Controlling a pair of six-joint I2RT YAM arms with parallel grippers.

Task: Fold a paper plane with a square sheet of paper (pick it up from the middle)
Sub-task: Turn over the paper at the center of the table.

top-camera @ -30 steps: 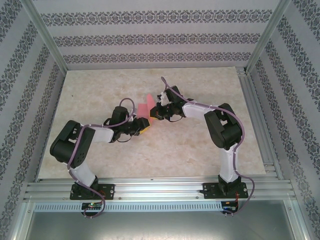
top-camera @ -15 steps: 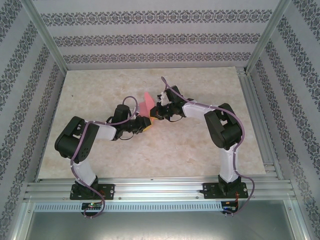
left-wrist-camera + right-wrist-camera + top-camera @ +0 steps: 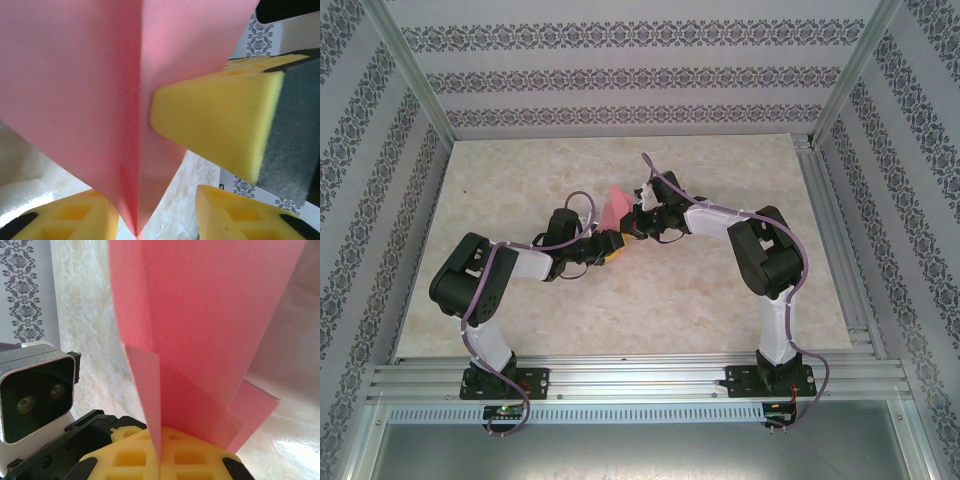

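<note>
Pink-red folded sheet of paper (image 3: 200,315) held upright above the middle of the marbled beige bench (image 3: 500,180), pinched in the closed right gripper (image 3: 160,460), straddled at its pointed tip by the parted, unclamped left gripper (image 3: 150,200)

Table (image 3: 520,180): pale marbled top, enclosed by a metal frame (image 3: 640,372) and patterned walls (image 3: 620,75).
Left arm (image 3: 480,290): based on the near rail, elbow bent out to the left, white forearm reaching right toward the table's middle.
Right arm (image 3: 770,250): based on the near rail, elbow out to the right, white forearm reaching left.
Left gripper (image 3: 610,247): yellow fingers at the paper's near end.
Right gripper (image 3: 634,228): just right of the left gripper, against the paper's near right edge.
Paper (image 3: 614,205): narrow pink-red shape running from the two grippers toward the far wall.
Cables (image 3: 660,180): purple, looping above each wrist.
</note>
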